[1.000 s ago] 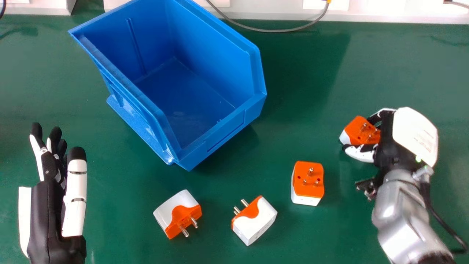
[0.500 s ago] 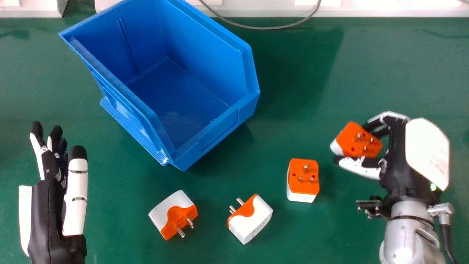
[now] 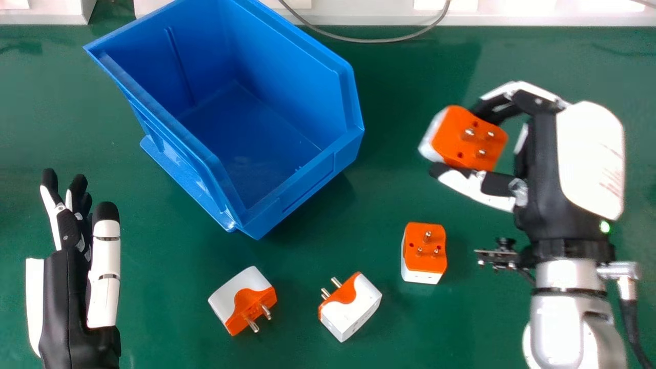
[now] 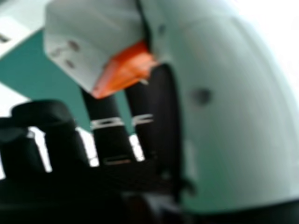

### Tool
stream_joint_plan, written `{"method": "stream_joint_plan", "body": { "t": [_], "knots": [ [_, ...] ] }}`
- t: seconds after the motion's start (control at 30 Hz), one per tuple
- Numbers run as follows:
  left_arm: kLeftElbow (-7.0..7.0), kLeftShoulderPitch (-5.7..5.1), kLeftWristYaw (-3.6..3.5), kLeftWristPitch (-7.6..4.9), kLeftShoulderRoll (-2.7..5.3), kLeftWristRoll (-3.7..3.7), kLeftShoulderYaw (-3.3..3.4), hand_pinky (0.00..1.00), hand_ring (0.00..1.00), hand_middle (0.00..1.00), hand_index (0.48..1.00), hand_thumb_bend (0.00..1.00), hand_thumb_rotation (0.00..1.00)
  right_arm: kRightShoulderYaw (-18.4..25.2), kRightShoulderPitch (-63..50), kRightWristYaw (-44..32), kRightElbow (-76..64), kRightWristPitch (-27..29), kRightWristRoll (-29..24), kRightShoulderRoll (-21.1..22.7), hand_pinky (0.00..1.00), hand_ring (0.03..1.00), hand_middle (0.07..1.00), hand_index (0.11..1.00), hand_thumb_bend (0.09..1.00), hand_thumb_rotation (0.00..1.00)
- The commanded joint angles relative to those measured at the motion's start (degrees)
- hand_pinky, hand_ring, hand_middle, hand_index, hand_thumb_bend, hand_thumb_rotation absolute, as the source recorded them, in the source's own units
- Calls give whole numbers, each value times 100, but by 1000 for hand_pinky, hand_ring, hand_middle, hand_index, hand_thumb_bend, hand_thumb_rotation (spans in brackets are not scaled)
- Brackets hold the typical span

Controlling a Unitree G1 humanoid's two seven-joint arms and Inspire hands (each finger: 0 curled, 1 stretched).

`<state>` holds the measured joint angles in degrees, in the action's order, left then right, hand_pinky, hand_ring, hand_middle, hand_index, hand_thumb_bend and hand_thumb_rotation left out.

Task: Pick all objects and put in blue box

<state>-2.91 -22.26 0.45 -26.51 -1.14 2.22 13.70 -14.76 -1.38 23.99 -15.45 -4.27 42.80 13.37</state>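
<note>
Okay, right hand (image 3: 543, 169) has one adapter (image 3: 469, 138) pinched between its fingers (image 3: 535, 101) on the far side and its thumb (image 3: 479, 188) on the near side. Pins face up at the head camera, white end out past the thumb tip, away from the palm. Long axis runs about parallel to the thumb, slanting from far left to near right. Blue box (image 3: 294, 197) is left of those fingertips, apart from them. Rest are on the green table (image 3: 400, 328), nearer than the thumb: upright adapter (image 3: 424, 251) has pins up; middle adapter (image 3: 353, 310) points its pins far-left, long axis near-left to far-right; left adapter (image 3: 241, 302) points its pins near-right, same long axis. Left hand (image 3: 64, 302) is at the head view's left, fingers straight and close together, pointing away, holding nothing.
</note>
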Motion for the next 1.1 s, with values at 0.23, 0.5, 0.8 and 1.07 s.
{"method": "stream_joint_plan", "body": {
  "t": [0.23, 0.5, 0.8, 1.07],
  "knots": [
    [-126, -54, 67, -88, 0, -89, -29, 1000, 1000, 998, 1000, 409, 858, -583, 1050, -414, 489, 463, 114, -521, 70, 98, 160, 469, 482, 127],
    [-237, -178, 90, -37, -16, -147, -46, 1000, 1000, 995, 1000, 373, 882, -865, 1999, -526, 1567, 414, 126, -1067, 90, 125, 190, 470, 483, 125],
    [-313, -254, 108, -10, -28, -216, -64, 1000, 1000, 994, 998, 419, 884, -976, 3396, -504, 3138, 155, 207, -1561, 99, 151, 250, 475, 482, 124],
    [-378, -286, 122, 66, -42, -275, -77, 1000, 1000, 989, 997, 412, 895, -1124, 4731, -246, 4936, 50, 205, -1921, 110, 175, 287, 482, 486, 122]
  ]
}}
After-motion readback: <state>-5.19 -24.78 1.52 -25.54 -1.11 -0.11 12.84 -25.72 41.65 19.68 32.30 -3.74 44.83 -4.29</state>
